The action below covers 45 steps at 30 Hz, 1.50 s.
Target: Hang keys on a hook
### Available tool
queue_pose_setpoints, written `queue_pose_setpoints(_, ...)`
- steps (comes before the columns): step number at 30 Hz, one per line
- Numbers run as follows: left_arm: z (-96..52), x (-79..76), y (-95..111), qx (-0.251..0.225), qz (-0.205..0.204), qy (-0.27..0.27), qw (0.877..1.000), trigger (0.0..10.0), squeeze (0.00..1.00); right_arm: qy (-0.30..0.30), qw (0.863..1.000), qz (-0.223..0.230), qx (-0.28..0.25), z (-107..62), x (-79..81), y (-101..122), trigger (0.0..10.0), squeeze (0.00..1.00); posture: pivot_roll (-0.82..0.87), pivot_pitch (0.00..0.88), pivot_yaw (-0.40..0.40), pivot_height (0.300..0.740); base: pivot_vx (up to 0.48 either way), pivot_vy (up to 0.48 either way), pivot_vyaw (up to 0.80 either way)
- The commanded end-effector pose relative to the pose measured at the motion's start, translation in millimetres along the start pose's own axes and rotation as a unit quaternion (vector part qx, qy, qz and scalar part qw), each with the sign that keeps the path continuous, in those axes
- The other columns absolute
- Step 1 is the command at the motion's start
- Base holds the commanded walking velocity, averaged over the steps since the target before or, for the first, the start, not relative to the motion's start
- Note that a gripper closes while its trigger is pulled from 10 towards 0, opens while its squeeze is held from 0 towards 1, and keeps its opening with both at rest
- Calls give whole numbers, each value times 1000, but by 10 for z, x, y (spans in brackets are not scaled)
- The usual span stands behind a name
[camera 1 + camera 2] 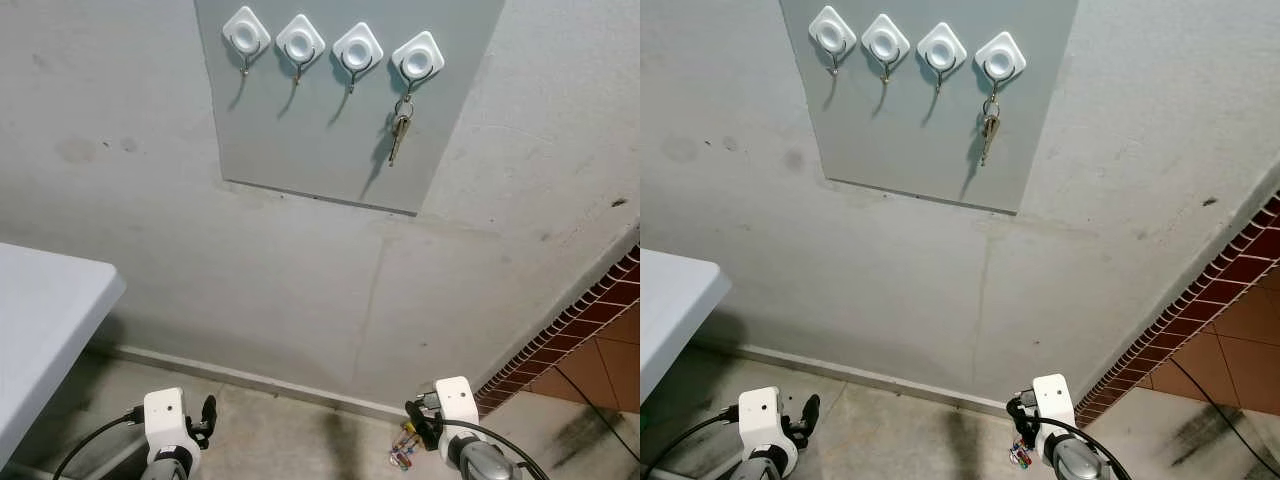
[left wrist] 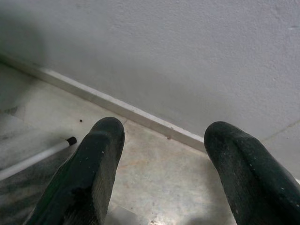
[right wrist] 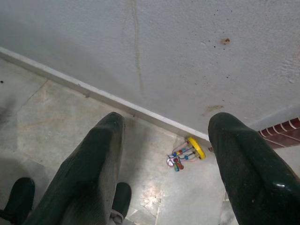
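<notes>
A: Where are the keys (image 1: 400, 128) right now?

B: They hang from the rightmost of four white hooks (image 1: 418, 56) on a grey panel (image 1: 330, 150) fixed to the far wall (image 1: 150, 230). The ring sits on the hook's metal prong and the keys dangle straight down below it, throwing a shadow on the panel. The other three hooks to the left carry nothing.

A: And the arms?

B: Both hang low, well above the floor (image 1: 280, 430), well apart from the panel. The left gripper (image 2: 164, 159) points down at the tiled floor and the white skirting at the foot of the wall; its two black fingers (image 2: 89, 173) are spread with bare floor between them. A white table leg with a black tip (image 2: 42, 152) rests on the floor below, to the left.

A: The right one?

B: The right gripper (image 3: 171, 159) is spread as well, with nothing between its fingers. Past them, a small toy (image 3: 186, 154) with a yellow disc and coloured beads lies on the floor close to the skirting.

A: Anything else around?

B: A white table corner (image 1: 50, 320) juts in on the left, and a strip of red-brown brick and tiles (image 1: 600, 330) runs along the right.
</notes>
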<state>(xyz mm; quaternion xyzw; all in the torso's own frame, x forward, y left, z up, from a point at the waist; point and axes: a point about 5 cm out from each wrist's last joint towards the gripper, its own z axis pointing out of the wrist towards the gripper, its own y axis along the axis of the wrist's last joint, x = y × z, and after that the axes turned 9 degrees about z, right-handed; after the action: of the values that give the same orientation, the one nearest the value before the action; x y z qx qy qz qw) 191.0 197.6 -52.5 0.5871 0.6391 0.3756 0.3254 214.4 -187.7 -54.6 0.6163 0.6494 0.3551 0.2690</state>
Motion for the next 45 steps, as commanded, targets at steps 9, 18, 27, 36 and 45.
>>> queue_pose_setpoints(9,228,-57,98,49,6,-25,998,10000,0,1,998,64,17,120,104,92,10000,0,-29,5,17,740,0,0,0)
queue_pose_setpoints(18,198,-27,40,59,3,-12,998,10000,0,-6,998,55,37,88,86,-1,10000,0,-29,0,34,740,0,0,0)
queue_pose_setpoints(27,198,-27,40,59,3,-12,998,10000,0,-6,998,55,37,88,86,-1,10000,0,-29,0,34,740,0,0,0)
queue_pose_setpoints(36,198,-27,40,59,3,-12,998,10000,0,-6,998,55,37,88,86,-1,10000,0,-29,0,34,740,0,0,0)
queue_pose_setpoints(45,198,-27,40,59,3,-12,998,10000,0,-6,998,55,37,88,86,-1,10000,0,-29,0,34,740,0,0,0)
